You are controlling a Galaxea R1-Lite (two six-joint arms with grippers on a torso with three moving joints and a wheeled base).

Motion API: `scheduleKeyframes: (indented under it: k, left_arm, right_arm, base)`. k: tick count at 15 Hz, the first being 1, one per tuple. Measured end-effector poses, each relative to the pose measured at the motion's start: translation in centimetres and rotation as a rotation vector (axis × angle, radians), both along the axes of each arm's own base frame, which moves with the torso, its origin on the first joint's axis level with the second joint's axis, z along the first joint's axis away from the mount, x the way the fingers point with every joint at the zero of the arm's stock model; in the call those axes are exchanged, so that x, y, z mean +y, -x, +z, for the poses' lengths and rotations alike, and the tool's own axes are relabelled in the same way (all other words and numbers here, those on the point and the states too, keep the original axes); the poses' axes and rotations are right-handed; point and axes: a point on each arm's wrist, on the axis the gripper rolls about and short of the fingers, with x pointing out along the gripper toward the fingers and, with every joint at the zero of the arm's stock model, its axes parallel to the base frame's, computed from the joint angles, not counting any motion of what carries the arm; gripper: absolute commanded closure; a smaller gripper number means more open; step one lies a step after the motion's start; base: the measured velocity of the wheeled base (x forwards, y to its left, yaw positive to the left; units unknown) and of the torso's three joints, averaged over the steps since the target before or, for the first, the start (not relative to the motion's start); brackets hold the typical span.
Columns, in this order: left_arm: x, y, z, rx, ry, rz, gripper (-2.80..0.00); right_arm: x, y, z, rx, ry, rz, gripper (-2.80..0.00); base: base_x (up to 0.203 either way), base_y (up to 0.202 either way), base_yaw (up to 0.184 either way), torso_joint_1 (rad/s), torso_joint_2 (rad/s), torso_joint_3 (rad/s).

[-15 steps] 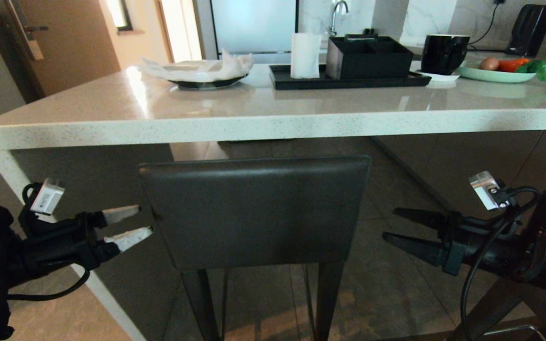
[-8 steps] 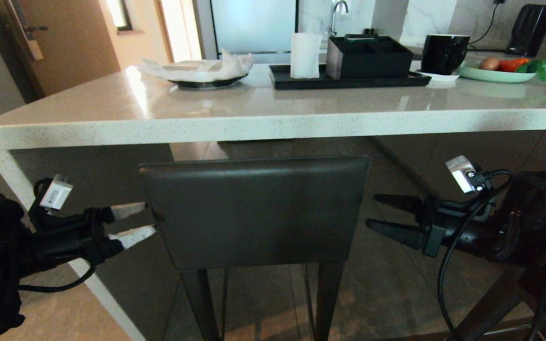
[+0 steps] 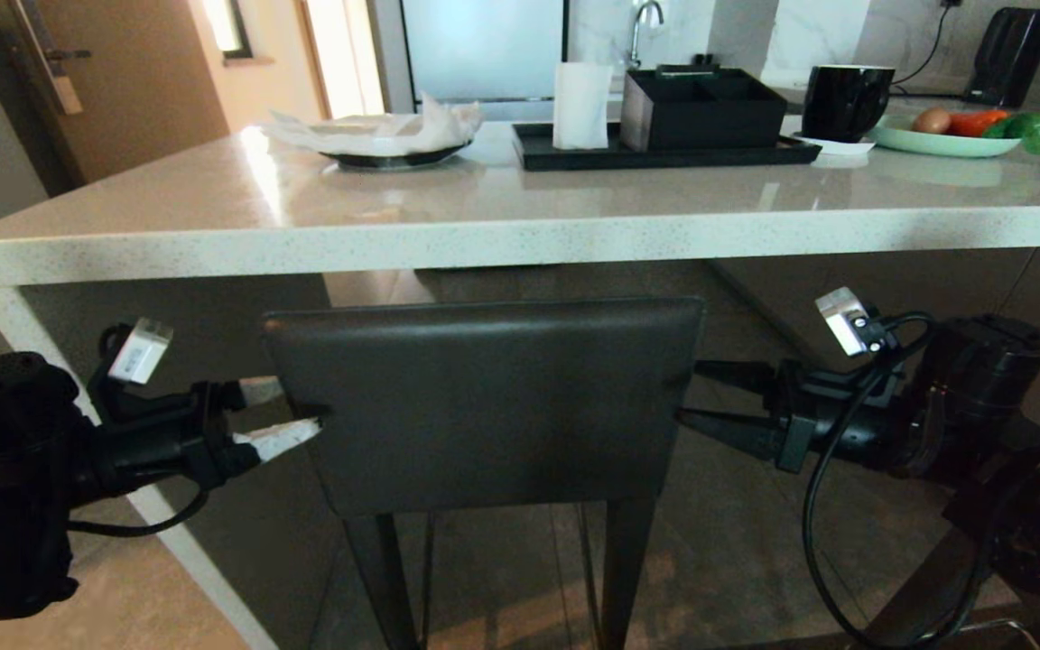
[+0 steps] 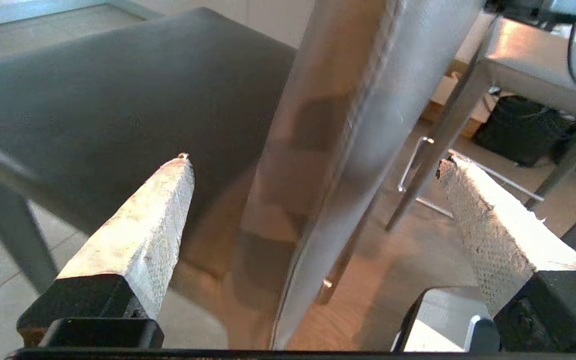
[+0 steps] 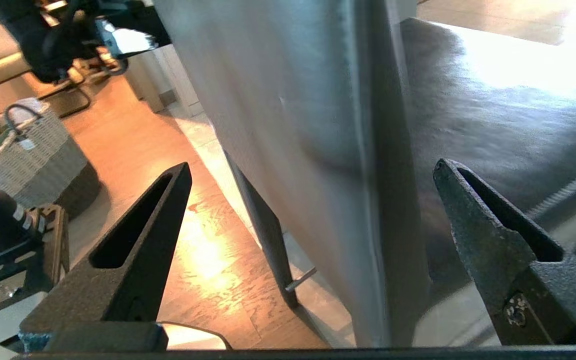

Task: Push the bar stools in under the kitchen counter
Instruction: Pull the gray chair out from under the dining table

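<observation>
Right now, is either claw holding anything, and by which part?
Nothing is held. Left claw and right claw stand open, each straddling a side edge of the stool backrest.

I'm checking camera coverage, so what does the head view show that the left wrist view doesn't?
Only the head view shows the kitchen counter with its black tray, black mug and plate of vegetables. Only the left wrist view shows the stool's seat and a second stool beyond. Both show the backrest and the open left gripper straddling its edge.
</observation>
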Motion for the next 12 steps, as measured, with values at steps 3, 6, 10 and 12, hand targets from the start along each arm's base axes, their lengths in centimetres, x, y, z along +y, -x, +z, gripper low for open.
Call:
scheduleKeyframes:
  k: [3, 6, 10, 12]
  left_arm:
    - [-0.2, -0.5, -0.2, 0.003, 0.001, -0.009, -2.8]
    - [-0.2, -0.7, -0.5, 0.012, 0.003, -0.006, -2.8]
    - [-0.1, -0.7, -0.6, 0.018, 0.005, -0.002, -2.8]
    - [-0.2, -0.7, -0.7, 0.021, 0.005, -0.005, -2.8]
  right_arm:
    - [1.3, -0.6, 0.0, -0.007, -0.003, 0.034, -2.8]
    - [2.8, -1.3, -0.5, -0.007, -0.003, 0.065, -2.8]
    - [4.0, -1.8, -0.8, 0.001, -0.006, 0.093, -2.8]
    - [4.2, -1.9, -0.9, 0.004, -0.006, 0.097, -2.8]
  base:
    - [0.0, 0.0, 0.0, 0.0, 0.0, 0.0]
    - [0.0, 0.0, 0.0, 0.0, 0.0, 0.0]
    - [0.0, 0.0, 0.0, 0.0, 0.0, 0.0]
    - [0.0, 0.0, 0.0, 0.0, 0.0, 0.0]
